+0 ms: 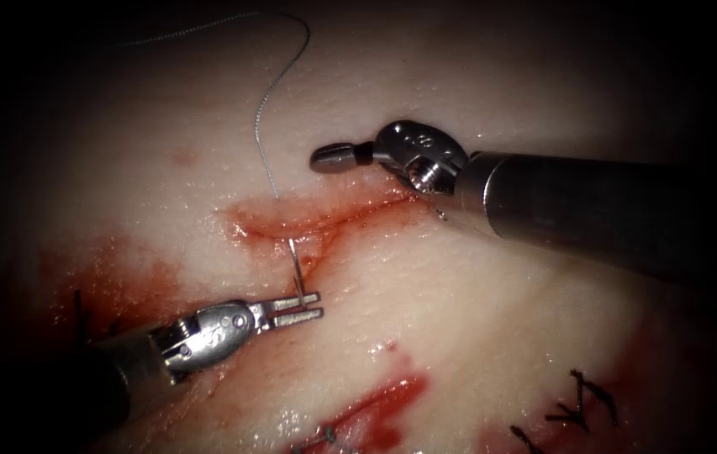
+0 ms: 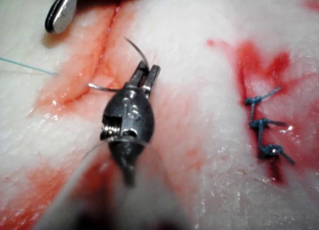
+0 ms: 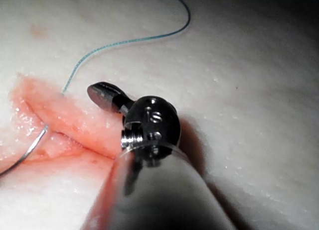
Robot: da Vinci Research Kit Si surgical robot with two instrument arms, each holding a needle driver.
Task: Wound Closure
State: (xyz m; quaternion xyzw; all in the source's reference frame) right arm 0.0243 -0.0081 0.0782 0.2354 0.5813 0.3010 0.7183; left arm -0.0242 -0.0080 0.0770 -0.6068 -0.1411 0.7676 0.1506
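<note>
Left tool [image 1: 308, 307] slightly open around needle [image 1: 294, 262] emerging from cut [image 1: 324, 220]; right tool [image 1: 333, 157] closed, empty, beside thread [image 1: 266, 143].

1. The right tool [image 3: 103, 94] hovers above the tissue [image 3: 239, 65] just beside the cut [image 3: 65, 123], jaws together, holding nothing.
2. The thread [image 3: 130, 40] curves across the pale tissue and enters it at the cut's edge.
3. The needle [image 3: 27, 151] emerges from the cut as a thin curved wire.
</note>
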